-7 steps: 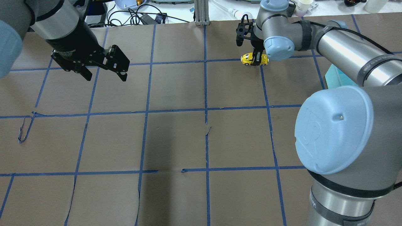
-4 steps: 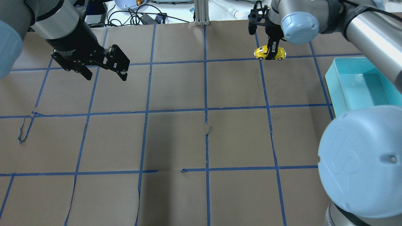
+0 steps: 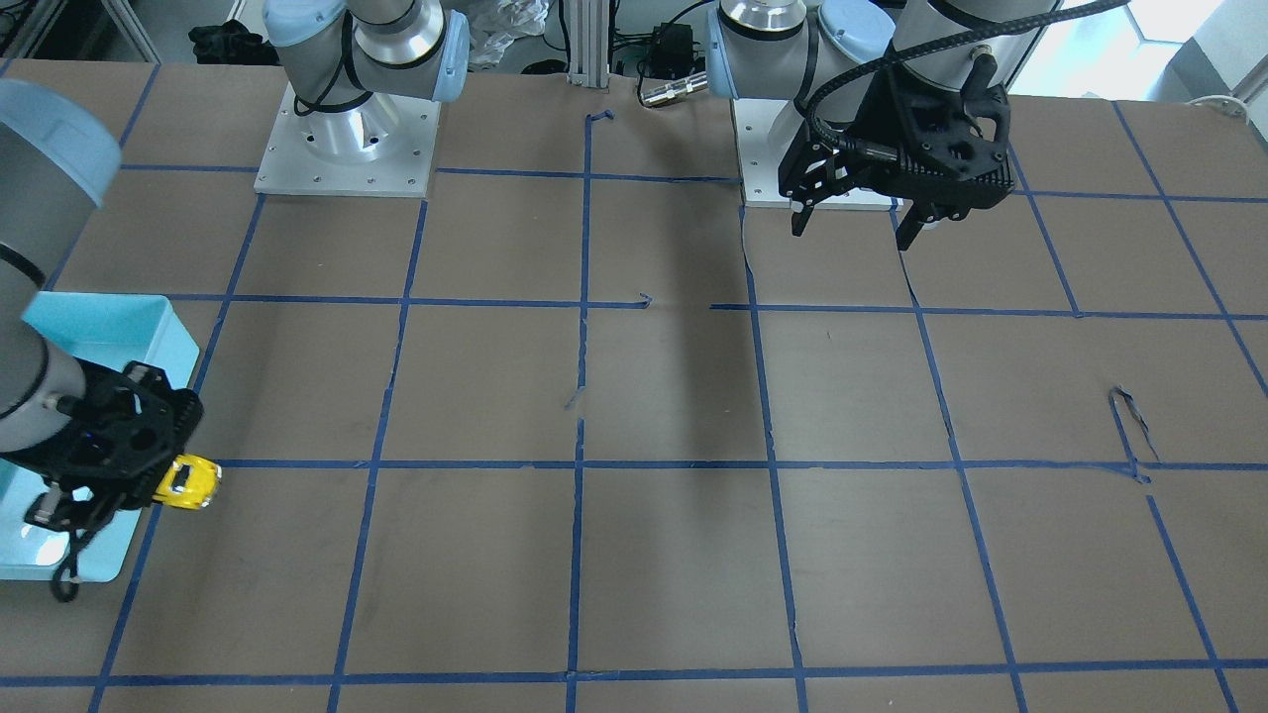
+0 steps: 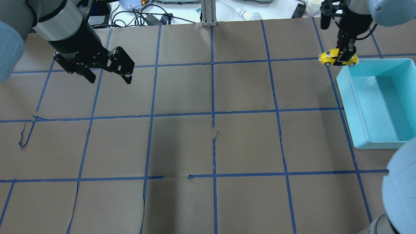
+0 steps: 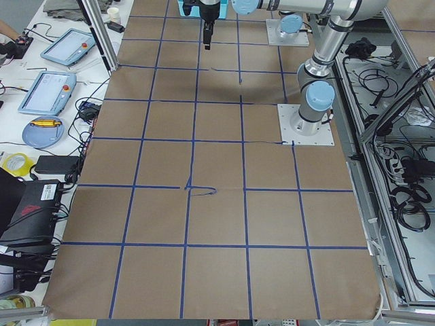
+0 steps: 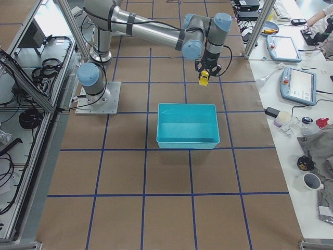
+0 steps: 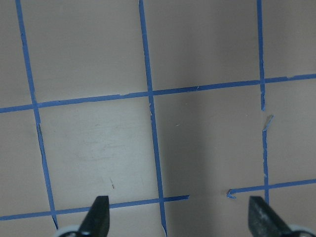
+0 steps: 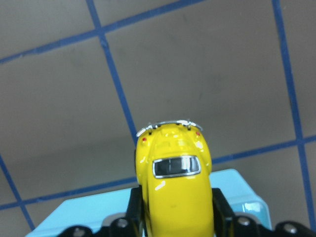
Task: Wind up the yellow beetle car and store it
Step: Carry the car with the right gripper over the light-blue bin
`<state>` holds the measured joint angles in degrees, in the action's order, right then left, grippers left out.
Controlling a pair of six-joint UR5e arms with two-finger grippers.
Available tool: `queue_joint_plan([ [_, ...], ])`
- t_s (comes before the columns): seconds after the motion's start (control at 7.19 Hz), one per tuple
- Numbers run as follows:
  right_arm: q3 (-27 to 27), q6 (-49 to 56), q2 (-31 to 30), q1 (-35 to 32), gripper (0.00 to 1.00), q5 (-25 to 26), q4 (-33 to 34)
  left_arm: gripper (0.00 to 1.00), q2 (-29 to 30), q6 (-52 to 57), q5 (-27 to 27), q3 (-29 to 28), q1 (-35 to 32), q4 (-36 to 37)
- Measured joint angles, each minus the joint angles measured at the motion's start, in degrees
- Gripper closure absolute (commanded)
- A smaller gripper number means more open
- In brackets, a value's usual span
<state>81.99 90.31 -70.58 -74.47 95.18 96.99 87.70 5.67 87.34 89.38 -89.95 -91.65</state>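
Storage step: right gripper is holding yellow beetle car clamped, just short of bin; next needs shift over it, then release. Left gripper is gaping wide, empty.

You're looking at a toy car in glossy bright yellow, with a dark rear window edged in silver and two small red dots by the silver bumper. The bin is plain turquoise. The table has a dull brown covering, crossed by blue tape lines in a square grid. The left gripper and right gripper are both black. The arms are silver-grey with pale blue joint caps.
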Motion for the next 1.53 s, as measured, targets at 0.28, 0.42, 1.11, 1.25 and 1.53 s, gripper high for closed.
queue_joint_plan([
  [0.28, 5.77, 11.3, -2.62, 9.25, 1.0, 0.27, 1.72, 0.0, 0.01, 0.11, -0.06, -0.03, 0.03, 0.05],
  [0.42, 7.53, 16.2, -2.79, 12.35, 1.0, 1.07, 4.21, 0.0, 0.01, 0.13, -0.07, -0.02, 0.03, 0.06],
  [1.11, 16.7, 23.98, 0.78, 16.34, 1.0, 2.53, 20.47, 0.0, 0.02, 0.1, -0.07, 0.0, 0.0, 0.12],
  [1.25, 17.26, 24.14, 1.71, 16.42, 1.0, 2.31, 21.28, 0.0, 0.04, 0.07, -0.07, 0.0, 0.01, 0.14],
  [1.53, 17.5, 24.21, 3.17, 16.49, 0.69, 2.2, 22.08, 0.0, 0.04, 0.11, -0.07, 0.0, -0.04, 0.15],
])
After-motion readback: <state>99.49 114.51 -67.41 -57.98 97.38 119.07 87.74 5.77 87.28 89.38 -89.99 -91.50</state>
